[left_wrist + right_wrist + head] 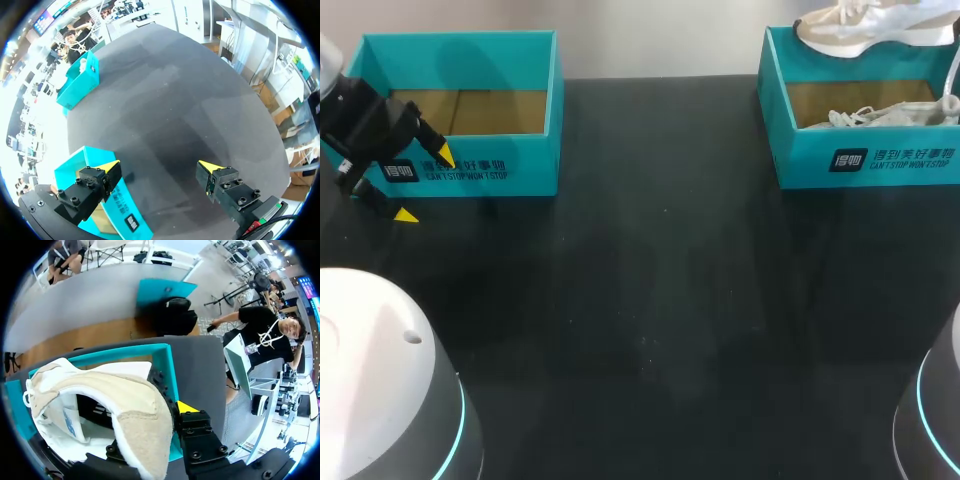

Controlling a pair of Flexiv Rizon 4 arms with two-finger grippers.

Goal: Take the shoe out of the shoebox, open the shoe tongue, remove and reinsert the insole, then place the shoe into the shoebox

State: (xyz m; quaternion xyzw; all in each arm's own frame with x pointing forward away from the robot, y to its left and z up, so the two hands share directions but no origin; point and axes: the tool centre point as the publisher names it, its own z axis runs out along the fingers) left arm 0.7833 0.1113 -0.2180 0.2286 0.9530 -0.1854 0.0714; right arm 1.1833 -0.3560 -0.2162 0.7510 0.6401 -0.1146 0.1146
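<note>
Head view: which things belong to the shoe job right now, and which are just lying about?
Job: shoe, held above the right shoebox by the right gripper.
Idle: left shoebox, empty; left gripper, open beside it; white laced item inside the right shoebox, likely a second shoe.

surface: my table [650, 300], black and matte, fills the head view from the lower edge to near the top | light: soft and diffuse, faint pale patches at centre and centre-right of that frame | left wrist view: the same table [200, 90] looks dark grey, crossed by lighter and darker bands
</note>
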